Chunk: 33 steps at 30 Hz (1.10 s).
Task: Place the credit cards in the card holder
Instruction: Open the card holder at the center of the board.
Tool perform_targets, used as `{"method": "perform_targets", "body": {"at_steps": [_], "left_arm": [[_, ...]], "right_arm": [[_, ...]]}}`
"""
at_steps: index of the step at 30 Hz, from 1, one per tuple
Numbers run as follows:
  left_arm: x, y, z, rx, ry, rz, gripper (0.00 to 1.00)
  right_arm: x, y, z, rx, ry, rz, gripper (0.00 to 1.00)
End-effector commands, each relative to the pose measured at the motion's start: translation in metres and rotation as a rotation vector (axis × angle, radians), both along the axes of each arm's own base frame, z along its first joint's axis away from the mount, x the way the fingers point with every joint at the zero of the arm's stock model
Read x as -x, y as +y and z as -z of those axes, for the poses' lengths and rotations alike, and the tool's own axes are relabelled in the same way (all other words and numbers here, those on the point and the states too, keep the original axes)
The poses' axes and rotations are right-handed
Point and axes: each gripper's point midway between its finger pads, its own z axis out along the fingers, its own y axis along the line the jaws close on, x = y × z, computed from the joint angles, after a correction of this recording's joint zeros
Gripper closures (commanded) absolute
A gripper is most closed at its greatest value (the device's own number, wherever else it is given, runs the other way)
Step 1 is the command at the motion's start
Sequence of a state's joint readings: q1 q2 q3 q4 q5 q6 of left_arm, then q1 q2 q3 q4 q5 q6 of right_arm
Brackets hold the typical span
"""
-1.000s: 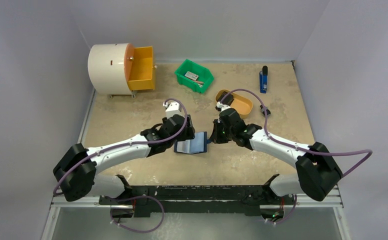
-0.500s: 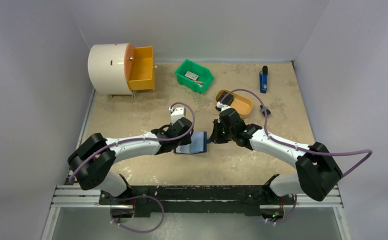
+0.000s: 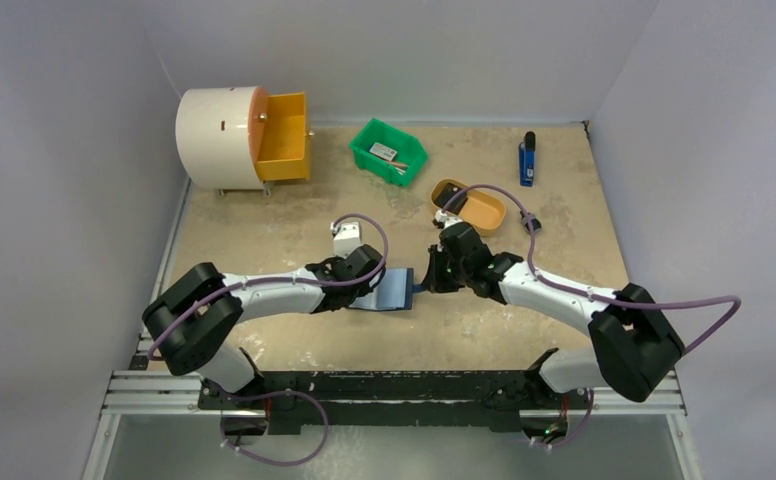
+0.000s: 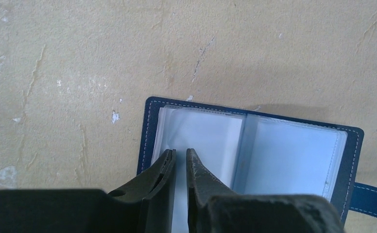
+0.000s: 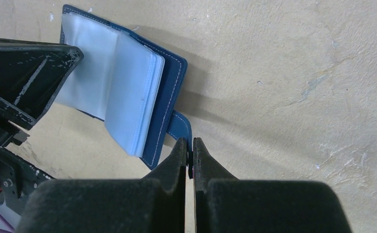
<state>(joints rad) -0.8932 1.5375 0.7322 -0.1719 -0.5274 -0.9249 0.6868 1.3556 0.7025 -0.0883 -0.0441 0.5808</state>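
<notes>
Card holder [image 3: 396, 288] lies open on the tan surface [image 3: 264, 230] between the arms, with the left fingers [image 3: 372, 288] over its left half and the right fingers [image 3: 426, 284] at its right edge. A white drum [image 3: 214, 135] with an orange drawer [image 3: 284, 135], a green bin [image 3: 389, 150], an orange dish [image 3: 476, 208] and a blue tool [image 3: 528, 158] sit well apart at the back, within grey walls. Left wrist: the fingers stand a narrow slit apart over the clear sleeves [image 4: 206, 141]; whether they pinch one, I cannot tell. Right wrist: the fingers are closed on the holder's tab [image 5: 179, 125].
</notes>
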Motion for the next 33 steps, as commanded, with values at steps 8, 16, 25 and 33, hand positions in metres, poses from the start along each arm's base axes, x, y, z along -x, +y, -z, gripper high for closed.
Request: {"method": "perform_targets", "body": {"at_steps": [8, 16, 25, 33], "left_arm": [[-0.001, 0.004, 0.000, 0.007, -0.019, -0.024, 0.89], [-0.001, 0.001, -0.012, 0.051, -0.039, -0.028, 0.87], [-0.001, -0.001, -0.027, 0.101, -0.069, -0.029, 0.79], [0.002, -0.008, -0.042, 0.172, -0.098, 0.010, 0.69]], "right_arm": [[-0.005, 0.002, -0.028, -0.039, -0.051, 0.016, 0.60], [0.006, 0.039, -0.088, -0.177, -0.111, -0.100, 0.51], [0.004, 0.080, -0.048, -0.224, 0.028, -0.156, 0.70], [0.000, 0.073, 0.003, -0.121, 0.116, -0.094, 0.74]]}}
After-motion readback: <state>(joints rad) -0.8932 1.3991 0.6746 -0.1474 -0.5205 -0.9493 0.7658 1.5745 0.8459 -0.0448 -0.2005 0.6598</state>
